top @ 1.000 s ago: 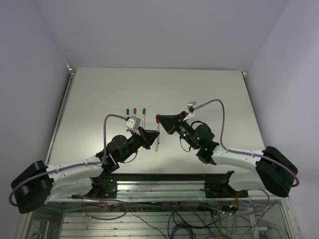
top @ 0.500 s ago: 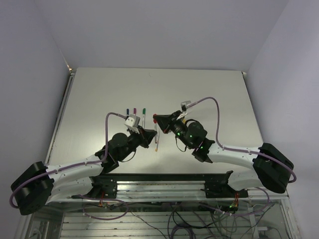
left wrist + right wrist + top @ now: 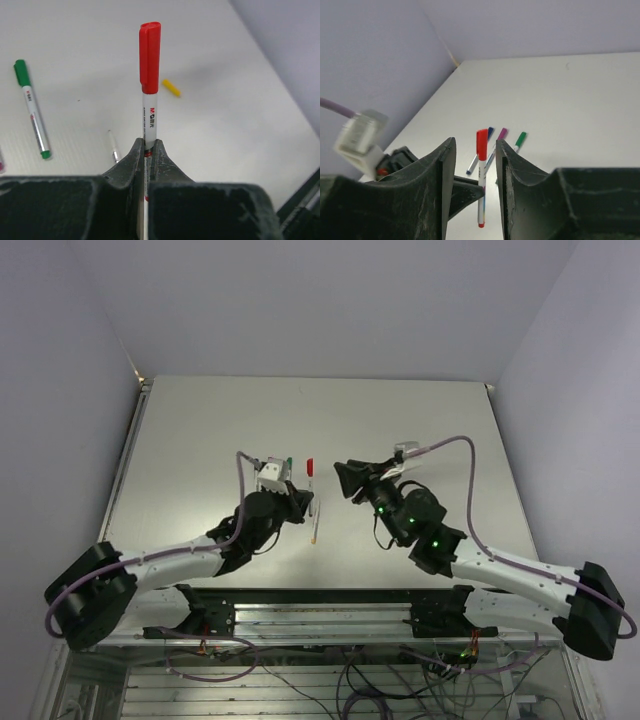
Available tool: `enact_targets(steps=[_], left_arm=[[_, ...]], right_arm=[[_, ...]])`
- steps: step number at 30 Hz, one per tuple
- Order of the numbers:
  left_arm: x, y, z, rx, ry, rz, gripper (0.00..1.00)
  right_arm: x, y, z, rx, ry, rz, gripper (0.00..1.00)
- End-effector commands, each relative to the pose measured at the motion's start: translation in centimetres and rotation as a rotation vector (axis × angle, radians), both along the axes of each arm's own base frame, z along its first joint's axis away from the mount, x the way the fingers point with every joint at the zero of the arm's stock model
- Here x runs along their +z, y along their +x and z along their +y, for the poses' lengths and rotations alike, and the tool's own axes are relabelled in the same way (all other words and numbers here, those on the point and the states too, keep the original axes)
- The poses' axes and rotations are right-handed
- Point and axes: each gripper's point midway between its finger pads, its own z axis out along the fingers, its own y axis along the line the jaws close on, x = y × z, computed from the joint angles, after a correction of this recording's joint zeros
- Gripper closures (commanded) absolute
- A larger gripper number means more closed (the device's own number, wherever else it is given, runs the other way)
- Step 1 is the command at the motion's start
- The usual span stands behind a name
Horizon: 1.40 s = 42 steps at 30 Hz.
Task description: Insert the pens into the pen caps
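Observation:
My left gripper (image 3: 148, 142) is shut on a grey pen wearing the red cap (image 3: 150, 57) and holds it above the table, cap pointing away; the pair also shows in the top view (image 3: 309, 468), in front of the left gripper (image 3: 302, 503). My right gripper (image 3: 474, 145) is open and empty, jaws either side of the red-capped pen (image 3: 481, 172) but apart from it; in the top view the right gripper (image 3: 341, 476) sits to the pen's right. A bare pen (image 3: 114, 146) and the yellow cap (image 3: 171, 87) lie on the table.
A green-capped pen (image 3: 31, 107) lies left of the held pen. Blue-capped (image 3: 490, 132), purple-capped (image 3: 502, 133) and green-capped (image 3: 520, 139) pens lie side by side beyond it. The bare pen (image 3: 315, 525) lies just right of the left gripper.
The red cap went onto the pen in my left gripper. My right gripper let go of the cap, opened and drew back to the right. The left gripper moved the capped pen only a little.

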Motion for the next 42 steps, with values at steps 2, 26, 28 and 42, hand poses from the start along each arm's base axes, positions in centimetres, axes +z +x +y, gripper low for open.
enact_targets(steps=[2, 26, 28, 42], left_arm=[[-0.1, 3.9, 0.0, 0.092, 0.096, 0.005, 0.93], [-12.0, 11.7, 1.2, 0.282, 0.472, 0.400, 0.82], [-12.3, 11.7, 1.5, 0.300, 0.482, 0.408, 0.81], [-10.2, 12.0, 1.1, 0.286, 0.442, 0.383, 0.51]], right_arm=[[-2.3, 0.4, -3.7, -0.153, -0.066, 0.075, 0.63], [-8.2, -1.4, -6.2, -0.192, -0.048, 0.245, 0.64], [-8.3, -1.4, -6.2, -0.190, -0.049, 0.249, 0.64], [-8.8, -1.3, -6.1, -0.193, -0.070, 0.253, 0.65]])
